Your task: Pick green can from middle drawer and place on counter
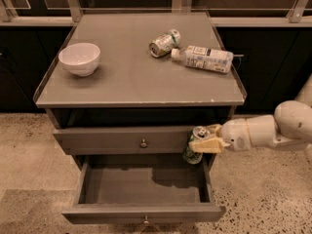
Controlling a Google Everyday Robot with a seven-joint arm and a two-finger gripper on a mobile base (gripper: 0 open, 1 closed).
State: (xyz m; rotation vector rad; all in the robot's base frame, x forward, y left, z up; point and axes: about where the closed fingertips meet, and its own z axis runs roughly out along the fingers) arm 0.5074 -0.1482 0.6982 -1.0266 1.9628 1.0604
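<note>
Grips the green can (193,153) side-on in the gripper (207,143), tilted, clear above the right end of the open middle drawer (141,212), likely so as to clear the wall on the way to the counter (126,82). Up there: a white bowl (79,58), a toppled paler can (164,43), a lying bottle (204,58). Cannot read any label.

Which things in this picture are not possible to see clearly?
Camera view only:
Green can: its middle is covered by the gripper, which holds it above the middle drawer.
Arm: cut off by the right edge.
Bottle label: text too small to read.
</note>
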